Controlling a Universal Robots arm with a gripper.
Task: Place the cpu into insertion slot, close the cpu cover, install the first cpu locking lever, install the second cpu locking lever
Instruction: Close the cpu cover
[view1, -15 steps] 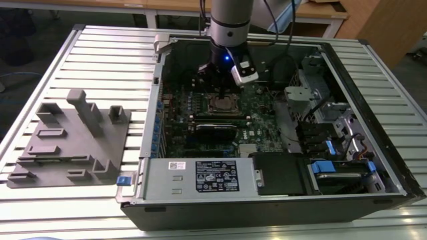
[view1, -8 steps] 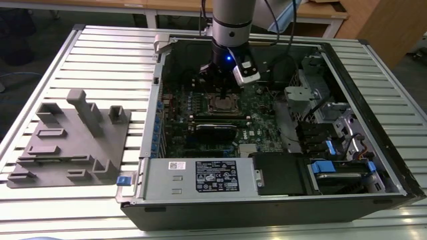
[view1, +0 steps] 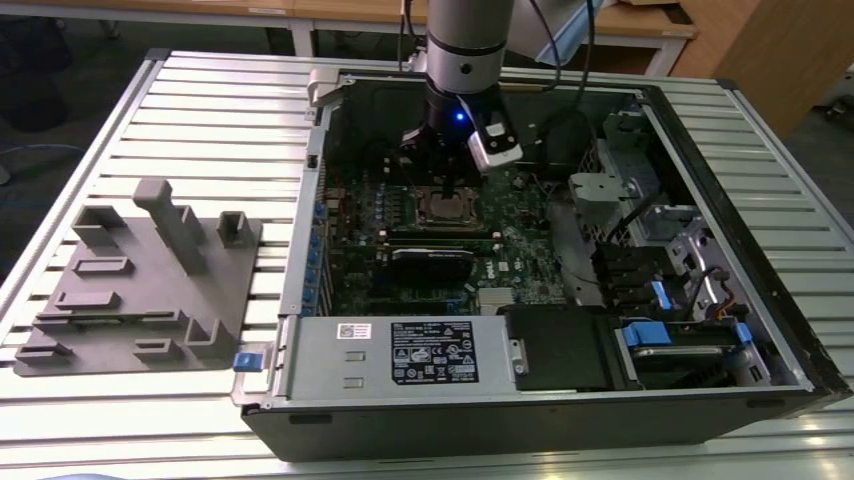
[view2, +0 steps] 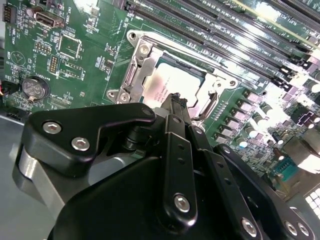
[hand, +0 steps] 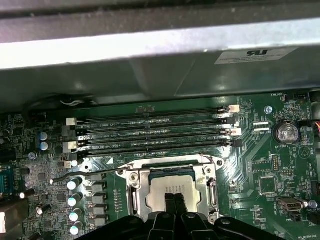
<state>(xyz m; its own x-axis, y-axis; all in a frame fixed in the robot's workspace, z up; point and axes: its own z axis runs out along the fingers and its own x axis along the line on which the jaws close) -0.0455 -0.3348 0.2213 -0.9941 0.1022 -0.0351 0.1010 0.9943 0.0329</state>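
A: Quick check: where's your gripper (view1: 447, 188)?
B: Inside the open case, hanging straight down over the insertion slot (view1: 424, 212), mid-board in the exterior view. The memory slots (hand: 150, 132) are on the exterior view's near side of it.

A: Jaws?
B: Pinched together, nothing btwn them afaict. In both wrist views you see the two black fingers (hand: 170, 205) side by side.

A: And the cpu (hand: 172, 187)?
B: Seated flat in the slot, silver top showing thru the window of the cpu cover (hand: 136, 192). The cover lies down flat around it, so steps 1 and 2 look done, imo.

A: Which way from your tips?
B: Right under them. The tips sit at the cpu's edge on the side away from the memory slots, and the rest of the chip runs on toward those slots. Touching or just above it? Can't tell.

A: Levers?
B: One thin wire lever (hand: 85, 174) sticks out past the socket's corner, long axis parallel to the memory slots, well off to one side of your tips. It looks unlatched, my read only.
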